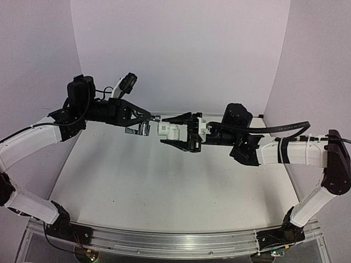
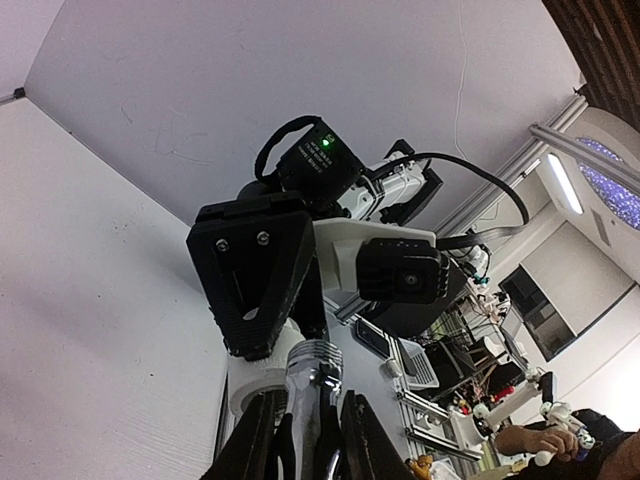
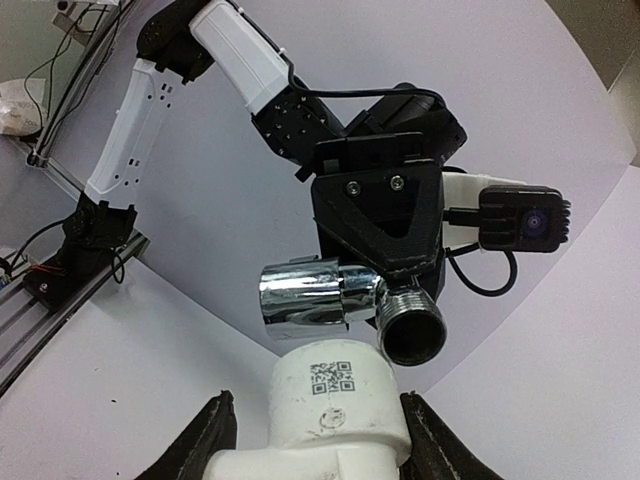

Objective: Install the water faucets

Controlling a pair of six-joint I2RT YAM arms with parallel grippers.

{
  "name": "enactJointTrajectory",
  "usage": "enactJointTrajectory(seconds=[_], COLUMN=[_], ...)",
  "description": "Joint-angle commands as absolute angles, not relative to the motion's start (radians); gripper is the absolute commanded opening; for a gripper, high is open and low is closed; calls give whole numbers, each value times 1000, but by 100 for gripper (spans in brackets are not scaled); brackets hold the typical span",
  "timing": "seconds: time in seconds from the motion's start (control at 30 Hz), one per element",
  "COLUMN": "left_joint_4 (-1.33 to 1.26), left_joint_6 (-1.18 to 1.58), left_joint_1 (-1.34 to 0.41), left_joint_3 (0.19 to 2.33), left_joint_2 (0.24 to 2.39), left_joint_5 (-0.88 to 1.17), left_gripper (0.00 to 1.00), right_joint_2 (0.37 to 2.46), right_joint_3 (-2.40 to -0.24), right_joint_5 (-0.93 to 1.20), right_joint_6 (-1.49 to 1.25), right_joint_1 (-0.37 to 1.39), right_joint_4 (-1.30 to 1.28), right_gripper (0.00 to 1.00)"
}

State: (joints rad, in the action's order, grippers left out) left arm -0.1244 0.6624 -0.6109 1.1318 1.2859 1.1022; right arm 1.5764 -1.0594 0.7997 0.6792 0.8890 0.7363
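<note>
Left claw (image 1: pixel 147 123) is clamped on the small shiny silver metal faucet (image 1: pixel 143 129), which it holds in the air above the white desk (image 1: pixel 164 186) in the top view. The right claw (image 1: pixel 164 131) grips the white plastic elbow pipe fitting (image 1: pixel 168 130) just beside it, so the two parts sit nose to nose. I judge the mating step to be in hand: the faucet's threaded end has to line up with the fitting's open socket, then be pushed or turned in. From the left wrist, the chrome body stands between the two fingers with its tip close against the fitting's round mouth, and the frame edge cuts off the lower grip. From the right wrist, the fitting, with its printed code square, sits between the fingers at the bottom edge. The faucet's threaded opening hangs just above it and a little to the right, so a small sideways correction looks needed first. Whether the parts already touch cannot be told, and the lever handle is hidden.
</note>
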Motion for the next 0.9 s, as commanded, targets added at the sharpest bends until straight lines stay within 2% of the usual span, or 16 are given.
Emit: enactJointTrajectory(seconds=[0.0,0.4,0.87], left_joint_4=[-187,-192,-192], left_joint_6=[672,681,681], left_joint_1=[-614,-602,-596], left_joint_3=[1124,1096,1079], left_joint_2=[1243,1219,1224], left_joint_5=[1060,1030,1027], left_gripper=[0,0,0], right_joint_2=[1543,1548,1585], right_joint_3=[-1056,-1071,-1143], right_joint_5=[762,691,717], right_joint_6=[660,664,681], right_joint_1=[893,893,925], right_joint_4=[847,837,785], right_gripper=[0,0,0])
